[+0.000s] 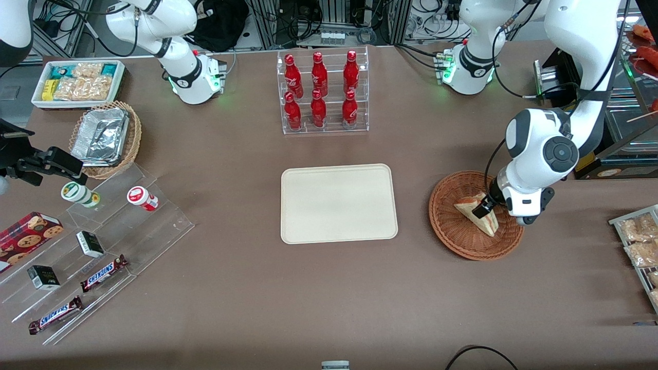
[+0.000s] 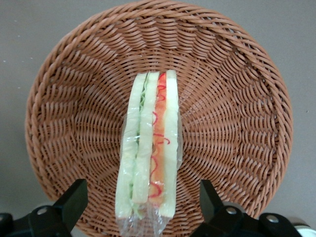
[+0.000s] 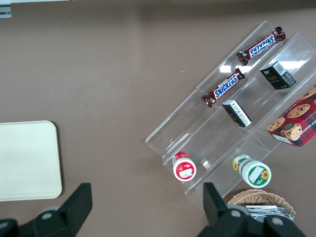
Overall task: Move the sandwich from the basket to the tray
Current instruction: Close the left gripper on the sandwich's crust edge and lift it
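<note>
The sandwich (image 1: 478,215) is a plastic-wrapped wedge of pale bread lying in the reddish-brown wicker basket (image 1: 448,231). Its cut edge shows green and red-orange filling (image 2: 148,148). My gripper (image 1: 487,207) hangs low over the basket (image 2: 232,98), open, one black finger (image 2: 74,200) on each side of the sandwich's narrow end. A gap shows between each finger and the bread. The cream tray (image 1: 339,203) lies bare at mid-table, beside the basket toward the parked arm's end.
A clear rack of red bottles (image 1: 322,92) stands farther from the front camera than the tray. Snack packets (image 1: 640,241) lie at the working arm's end. A stepped acrylic stand (image 1: 97,246) with snacks, a tan basket of foil trays (image 1: 105,137) and a white bin (image 1: 77,82) occupy the parked arm's end.
</note>
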{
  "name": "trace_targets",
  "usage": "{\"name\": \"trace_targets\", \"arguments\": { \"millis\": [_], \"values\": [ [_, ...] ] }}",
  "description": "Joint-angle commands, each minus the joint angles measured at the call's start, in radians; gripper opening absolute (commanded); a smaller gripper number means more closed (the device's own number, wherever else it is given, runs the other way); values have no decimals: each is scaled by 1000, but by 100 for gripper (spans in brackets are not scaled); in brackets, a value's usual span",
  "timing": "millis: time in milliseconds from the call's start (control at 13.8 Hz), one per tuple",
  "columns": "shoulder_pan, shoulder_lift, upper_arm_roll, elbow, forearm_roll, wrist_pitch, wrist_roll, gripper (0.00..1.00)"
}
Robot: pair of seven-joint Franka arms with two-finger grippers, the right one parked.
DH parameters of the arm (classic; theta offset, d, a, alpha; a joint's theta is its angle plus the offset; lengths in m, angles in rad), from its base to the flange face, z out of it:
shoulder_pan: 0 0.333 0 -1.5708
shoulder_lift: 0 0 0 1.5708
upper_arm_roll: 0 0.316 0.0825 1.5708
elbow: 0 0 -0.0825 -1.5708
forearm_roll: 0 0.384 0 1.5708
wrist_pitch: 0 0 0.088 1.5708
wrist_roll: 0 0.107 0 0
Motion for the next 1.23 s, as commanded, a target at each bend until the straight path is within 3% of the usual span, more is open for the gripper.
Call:
{"name": "trace_targets", "arguments": {
  "millis": [0, 217, 289, 434, 507, 796, 1158],
  "values": [
    [4, 17, -15, -16, -4, 37, -24, 100],
    [4, 40, -15, -43, -5, 114, -24, 100],
    [4, 46, -15, -41, -5, 114, -24, 95],
    [4, 46, -15, -39, -4, 111, -18, 38],
    [4, 43, -15, -38, 7, 99, -6, 16],
    [8, 17, -15, 25, 11, -31, 22, 11],
    [-15, 53, -23, 440, 11, -519, 28, 10]
  ]
}}
